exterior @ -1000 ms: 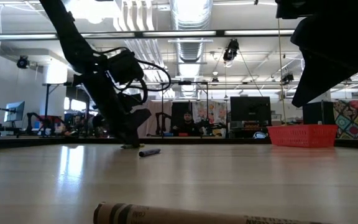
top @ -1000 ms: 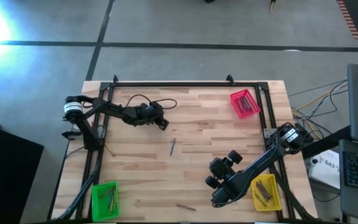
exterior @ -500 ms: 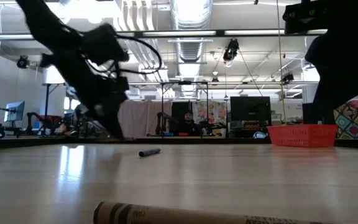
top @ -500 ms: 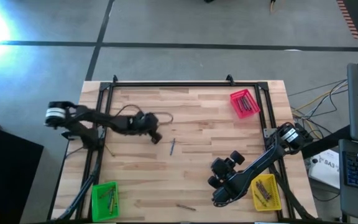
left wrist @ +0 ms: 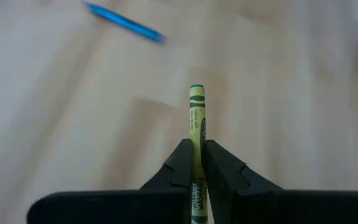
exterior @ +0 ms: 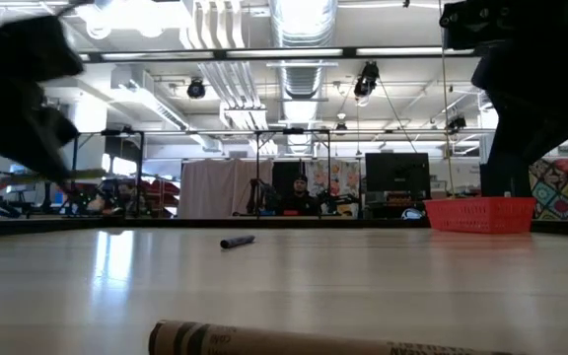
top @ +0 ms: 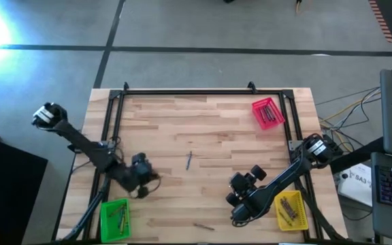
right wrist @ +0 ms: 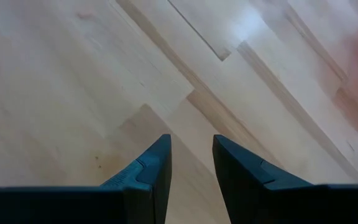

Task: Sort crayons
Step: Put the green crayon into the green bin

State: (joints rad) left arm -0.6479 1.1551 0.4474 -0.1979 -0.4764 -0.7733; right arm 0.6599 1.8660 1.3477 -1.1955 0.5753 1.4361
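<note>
Since the earlier frame, left gripper [top: 143,188] has swung toward green tray [top: 114,219], fingers clamped on yellow-green crayon [left wrist: 196,127]. Right gripper [right wrist: 191,163] hovers half-open, empty. Brown crayon [exterior: 294,339] lies nearest; blue crayon [top: 188,160] mid-table.

Blurred left arm [exterior: 18,94] at the low view's edge; nearest crayon [exterior: 304,340] cut off by the frame's bottom.

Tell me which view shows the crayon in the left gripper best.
The left wrist view: the green crayon stands sharp and close, pinched between the left gripper and its two dark fingers, label visible. The high view shows only that gripper near the green tray, the crayon too small to tell. The low view is blurred there; the right wrist view misses it.
</note>
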